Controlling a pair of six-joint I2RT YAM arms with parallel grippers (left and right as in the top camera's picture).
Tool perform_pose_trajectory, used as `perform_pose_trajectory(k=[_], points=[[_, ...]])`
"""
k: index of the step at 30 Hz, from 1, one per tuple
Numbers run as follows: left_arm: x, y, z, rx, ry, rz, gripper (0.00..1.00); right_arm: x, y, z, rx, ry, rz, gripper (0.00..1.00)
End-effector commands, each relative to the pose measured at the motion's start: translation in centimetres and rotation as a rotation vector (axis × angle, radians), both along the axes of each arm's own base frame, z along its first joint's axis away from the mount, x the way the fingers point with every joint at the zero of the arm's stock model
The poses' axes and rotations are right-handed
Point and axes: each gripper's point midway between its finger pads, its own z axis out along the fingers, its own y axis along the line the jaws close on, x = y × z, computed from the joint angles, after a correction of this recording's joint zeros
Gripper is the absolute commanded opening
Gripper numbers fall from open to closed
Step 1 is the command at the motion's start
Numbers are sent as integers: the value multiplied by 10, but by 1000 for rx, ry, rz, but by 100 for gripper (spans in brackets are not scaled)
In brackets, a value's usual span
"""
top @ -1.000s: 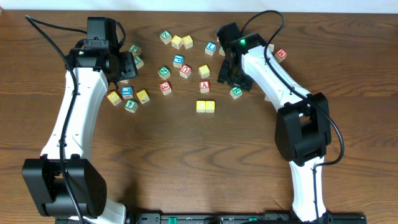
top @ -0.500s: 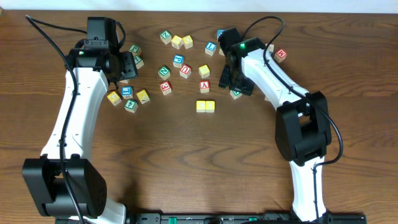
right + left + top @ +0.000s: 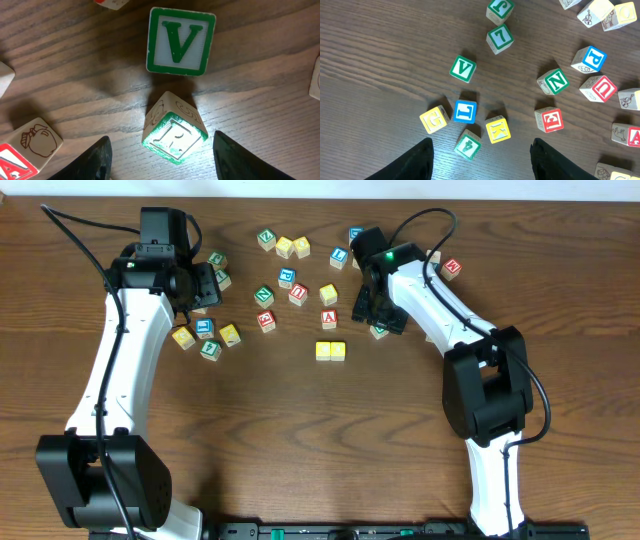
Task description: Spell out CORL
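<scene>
Two robot arms at a wooden worktop (image 3: pixel 300 430) strewn with letter cubes, the right arm (image 3: pixel 430 295) stooped over one of them.

From overhead, two yellow cubes (image 3: pixel 331 351) sit touching side by side near the middle, and the green R cube (image 3: pixel 379 331) peeps out under the right arm's tip, up and to the right of them. The left wrist view shows the left fingers (image 3: pixel 415 162) spread wide and holding nothing, with the blue L cube (image 3: pixel 465 111) lying ahead of them among its neighbours. In the right wrist view the right fingers (image 3: pixel 97 160) are released and straddle the R cube without touching it. A green V cube (image 3: pixel 181 41) lies just beyond. The R cube appears turned cornerwise to the fingers, so the wrist should probably square up first. The fingers can then close on flat faces without nudging the V.
</scene>
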Motion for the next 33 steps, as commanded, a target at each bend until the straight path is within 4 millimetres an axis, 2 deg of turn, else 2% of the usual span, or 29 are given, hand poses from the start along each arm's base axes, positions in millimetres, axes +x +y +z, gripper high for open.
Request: perform_pose_trajectory(k=[1,10,18,27,33], points=[[-3,1,6,0,-15,1,61,-2,-5,3,-7,0,-24,59],[-3,1,6,0,-15,1,61,-2,-5,2,-8,1,-25,55],[-3,1,6,0,-15,1,61,-1,-5,3,-9,-2,-24,43],[-3,1,6,0,-15,1,61,-2,-6,2,-14,0,-11,39],[-3,1,6,0,-15,1,61,0,-4,1,-21,-8,80,38]])
